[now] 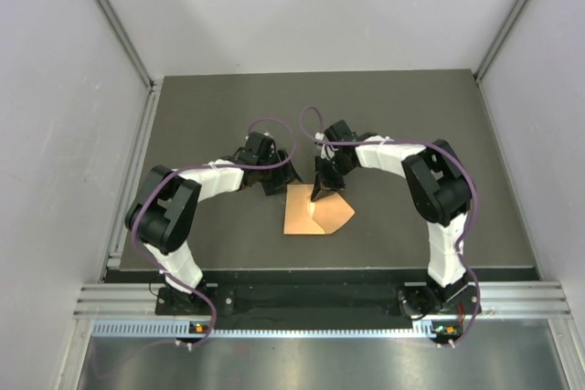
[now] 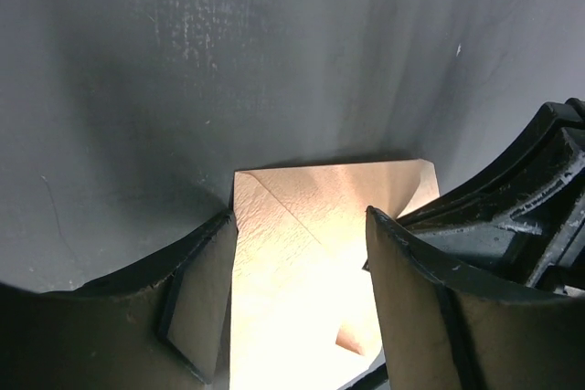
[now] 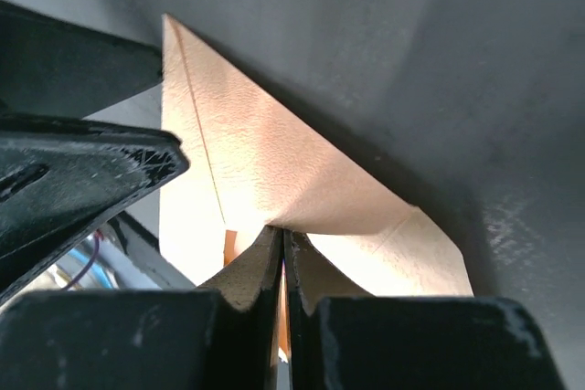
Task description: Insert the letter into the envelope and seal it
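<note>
The orange envelope (image 1: 313, 215) lies flat on the dark mat between both arms. My left gripper (image 1: 276, 185) hovers open over its far left part, and the paper (image 2: 302, 226) shows between the spread fingers without either finger gripping it. My right gripper (image 1: 322, 194) is shut. Its closed tips (image 3: 282, 230) touch the open edge of the envelope's pocket (image 3: 265, 162), which bends up over them. I cannot tell whether any paper is pinched between them. The letter is hidden; no separate cream sheet shows in any view.
The dark grey mat (image 1: 411, 134) is bounded by white walls on the left, right and back. A metal rail (image 1: 320, 303) with the arm bases runs along the near edge. The right gripper's black body (image 2: 535, 198) stands close beside my left fingers.
</note>
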Controlling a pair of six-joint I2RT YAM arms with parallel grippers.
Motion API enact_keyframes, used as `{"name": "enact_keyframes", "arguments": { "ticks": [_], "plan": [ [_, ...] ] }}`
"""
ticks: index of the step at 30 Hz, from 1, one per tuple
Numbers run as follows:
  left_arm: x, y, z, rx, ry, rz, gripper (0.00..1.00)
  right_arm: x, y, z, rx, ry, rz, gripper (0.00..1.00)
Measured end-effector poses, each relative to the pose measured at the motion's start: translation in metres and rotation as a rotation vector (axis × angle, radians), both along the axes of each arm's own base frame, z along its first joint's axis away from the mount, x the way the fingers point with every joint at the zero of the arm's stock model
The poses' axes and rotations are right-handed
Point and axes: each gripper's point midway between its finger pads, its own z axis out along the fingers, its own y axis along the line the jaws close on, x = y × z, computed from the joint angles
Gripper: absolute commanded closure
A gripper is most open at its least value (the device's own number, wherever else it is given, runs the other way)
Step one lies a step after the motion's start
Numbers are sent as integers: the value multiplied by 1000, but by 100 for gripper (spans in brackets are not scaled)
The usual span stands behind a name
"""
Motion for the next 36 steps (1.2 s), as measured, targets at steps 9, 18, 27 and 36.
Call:
{"name": "enact_keyframes", "arguments": {
  "ticks": [9, 18, 27, 36],
  "plan": [
    [0, 0, 0, 1, 0, 0, 37, 5, -9, 0, -61, -41, -80, 70],
    [-1, -1, -1, 1, 0, -4, 37, 13, -19, 11, -92, -103, -175, 91],
    [-1, -1, -1, 1, 0, -4, 37, 25, -29, 4, -166, -124, -276, 100],
    [-1, -1, -1, 1, 0, -5, 37, 30, -24, -6, -153, -105, -305, 100]
  ]
}}
